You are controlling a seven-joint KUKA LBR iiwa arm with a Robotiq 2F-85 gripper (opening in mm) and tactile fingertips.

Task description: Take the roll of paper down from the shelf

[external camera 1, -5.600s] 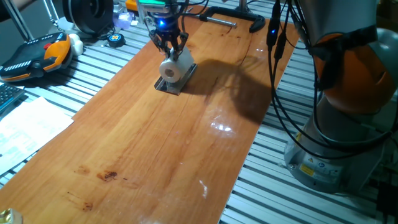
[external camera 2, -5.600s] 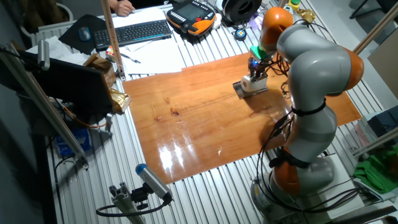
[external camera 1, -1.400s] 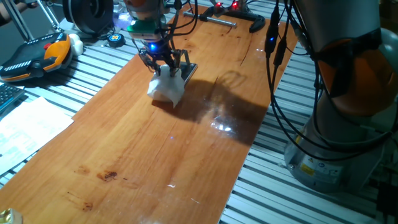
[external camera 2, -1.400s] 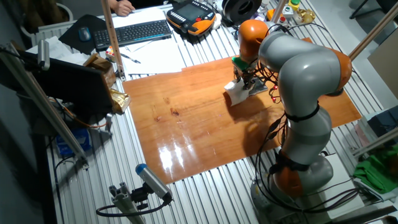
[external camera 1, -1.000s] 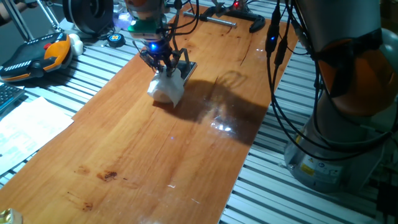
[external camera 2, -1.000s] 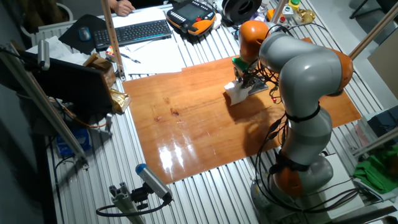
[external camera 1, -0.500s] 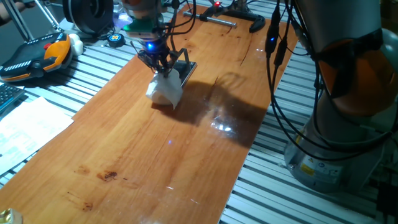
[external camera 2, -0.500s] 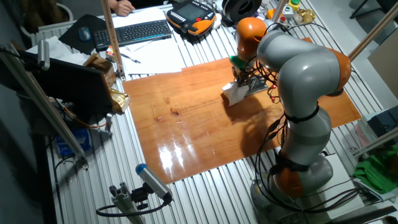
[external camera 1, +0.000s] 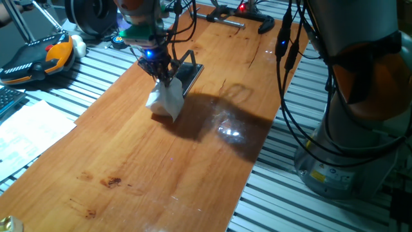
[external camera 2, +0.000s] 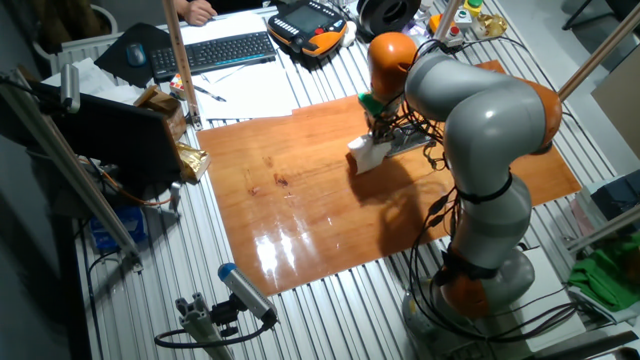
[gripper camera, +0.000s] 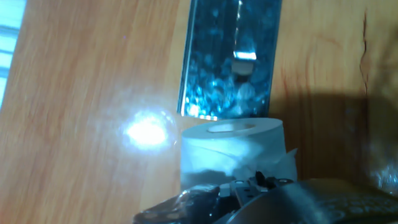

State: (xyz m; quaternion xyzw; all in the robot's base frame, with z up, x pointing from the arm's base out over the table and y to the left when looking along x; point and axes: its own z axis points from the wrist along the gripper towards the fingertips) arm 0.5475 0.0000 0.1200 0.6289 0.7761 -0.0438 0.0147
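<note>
Your gripper is clamped on the roll of paper, pinching it at its top so the roll hangs white and slightly crumpled below the dark fingers. In the hand view the roll of paper fills the lower middle with its hollow core facing up toward the camera, a loose flap of tissue sticking out at its right side. You have the roll off the shelf: it sits over the bare wooden board, just beside the shelf's near end, and from these angles you cannot tell whether its underside touches the wood. The shelf shows as a dark, speckled metal strip running away from the roll. In the other fixed view the roll is a pale block at the gripper, with the shelf just behind it under the grey arm. Off the board's left edge lie flat white paper sheets and an orange and black pendant.
</note>
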